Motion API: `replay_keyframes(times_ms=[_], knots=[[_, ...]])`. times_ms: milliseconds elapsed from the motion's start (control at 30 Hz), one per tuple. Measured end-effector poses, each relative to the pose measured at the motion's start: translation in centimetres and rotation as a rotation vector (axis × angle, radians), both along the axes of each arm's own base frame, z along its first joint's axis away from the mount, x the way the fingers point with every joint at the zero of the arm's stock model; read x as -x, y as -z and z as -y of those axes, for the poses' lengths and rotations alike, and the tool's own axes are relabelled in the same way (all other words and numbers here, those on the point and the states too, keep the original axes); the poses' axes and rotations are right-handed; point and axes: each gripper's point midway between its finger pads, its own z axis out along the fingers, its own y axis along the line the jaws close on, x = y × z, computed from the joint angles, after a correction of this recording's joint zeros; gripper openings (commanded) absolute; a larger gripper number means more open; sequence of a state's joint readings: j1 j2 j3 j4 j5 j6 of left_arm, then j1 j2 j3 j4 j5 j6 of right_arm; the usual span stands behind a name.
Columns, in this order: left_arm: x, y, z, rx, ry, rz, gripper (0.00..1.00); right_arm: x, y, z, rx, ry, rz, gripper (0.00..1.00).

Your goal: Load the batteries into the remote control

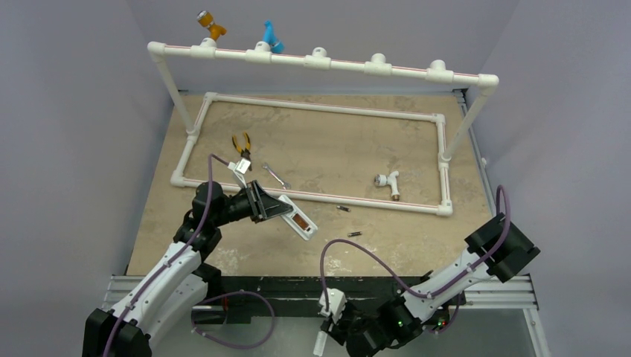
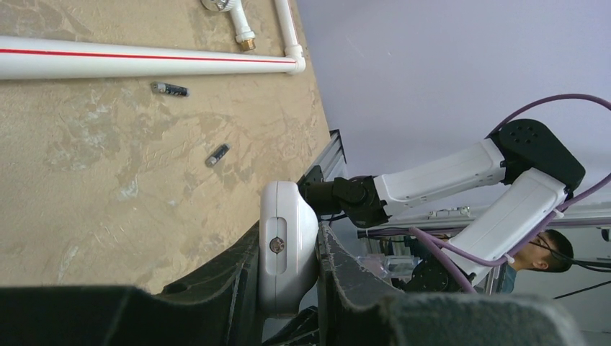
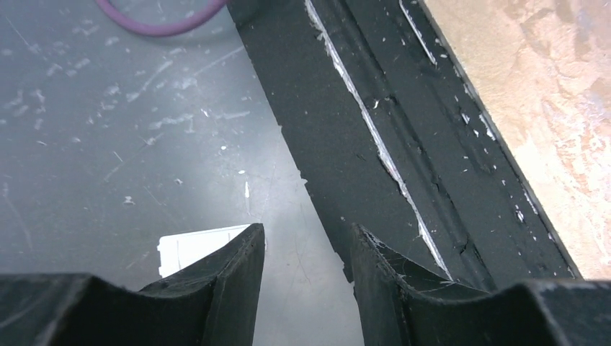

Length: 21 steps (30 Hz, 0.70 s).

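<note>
My left gripper (image 1: 271, 204) is shut on the white remote control (image 1: 296, 217) and holds it by its long edges well above the table. The remote's open back compartment faces up. In the left wrist view the remote (image 2: 287, 245) sits edge-on between the fingers. Two batteries lie loose on the table to its right, one (image 1: 343, 209) by the front pipe and one (image 1: 355, 235) nearer; both show in the left wrist view (image 2: 170, 89) (image 2: 217, 154). My right gripper (image 1: 327, 331) (image 3: 306, 249) is open and empty, off the table's near edge, beside a flat white cover piece (image 3: 198, 249).
A white PVC pipe frame (image 1: 312, 195) lies on the table with an upright rail (image 1: 320, 61) behind. Inside it are yellow-handled pliers (image 1: 241, 143), a silver wrench (image 1: 275, 175) and a white pipe fitting (image 1: 387, 181). A black rail (image 3: 403, 130) edges the table.
</note>
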<state>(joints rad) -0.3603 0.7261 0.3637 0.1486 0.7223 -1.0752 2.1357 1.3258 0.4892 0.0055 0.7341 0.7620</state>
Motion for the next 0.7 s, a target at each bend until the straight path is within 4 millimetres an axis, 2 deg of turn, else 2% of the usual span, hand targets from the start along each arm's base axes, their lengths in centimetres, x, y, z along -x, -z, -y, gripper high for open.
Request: replay_keyframes(times_ms=[200, 300, 467, 700], knots=[[0.0, 0.1, 0.0, -0.003, 0.002, 0.003, 0.0, 0.6, -1.4, -0.2, -0.048, -0.042, -0.031, 0.46], [0.1, 0.1, 0.0, -0.002, 0.004, 0.003, 0.0, 1.5, -0.9, -0.3, -0.029, -0.098, -0.03, 0.46], [0.1, 0.1, 0.0, -0.002, 0.006, 0.003, 0.0, 2.9, 1.6, -0.4, 0.035, -0.185, 0.003, 0.44], [0.0, 0.1, -0.1, -0.006, 0.002, 0.01, 0.0, 3.9, 1.5, -1.6, 0.025, -0.195, 0.012, 0.37]])
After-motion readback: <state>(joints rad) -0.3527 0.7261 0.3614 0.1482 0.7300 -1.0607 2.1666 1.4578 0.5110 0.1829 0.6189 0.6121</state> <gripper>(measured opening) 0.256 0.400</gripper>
